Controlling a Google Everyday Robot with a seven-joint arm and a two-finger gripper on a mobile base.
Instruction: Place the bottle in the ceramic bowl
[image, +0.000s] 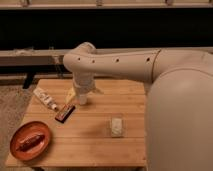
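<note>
The white bottle (46, 99) lies on its side near the far left of the wooden table (95, 140). The orange-red ceramic bowl (31, 140) sits at the table's front left corner with a small dark item inside it. My gripper (82, 98) hangs down from the white arm over the middle back of the table, to the right of the bottle and well above the tabletop. It holds nothing that I can see.
A dark brown rectangular bar (65, 113) lies between the bottle and the gripper. A small pale squarish container (116, 126) stands right of centre. My arm's large white body (180, 110) covers the right side. Dark shelving runs behind the table.
</note>
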